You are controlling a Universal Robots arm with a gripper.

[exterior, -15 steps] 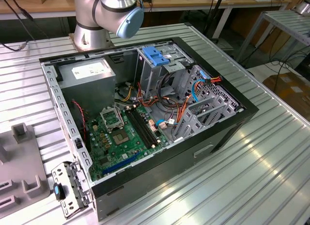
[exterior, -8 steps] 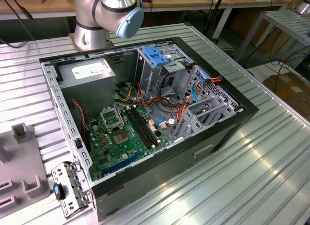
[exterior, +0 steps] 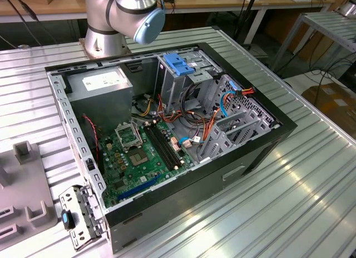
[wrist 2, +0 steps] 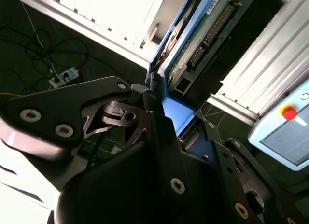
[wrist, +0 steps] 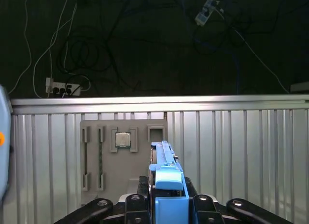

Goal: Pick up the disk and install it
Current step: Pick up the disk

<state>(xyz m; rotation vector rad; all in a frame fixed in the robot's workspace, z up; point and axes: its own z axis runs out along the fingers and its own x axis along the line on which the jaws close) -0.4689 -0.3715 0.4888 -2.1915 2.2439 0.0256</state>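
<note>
- The gripper (wrist: 168,201) is closed on the disk (wrist: 164,159) (blue frame, green board on 1 side), which stands on edge over the ribbed counter (wrist: 241,151).
- A grey tray (wrist: 96,137) with a chip (wrist: 122,139) lies near.
- The open computer case (exterior: 167,130) is full of cables (exterior: 194,110).

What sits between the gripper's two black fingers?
The disk, blue-framed and seen edge-on, is clamped in the gripper; that shows in both wrist views.

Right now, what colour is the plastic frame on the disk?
Bright blue; the frame on the disk shows best in the first wrist view.
</note>
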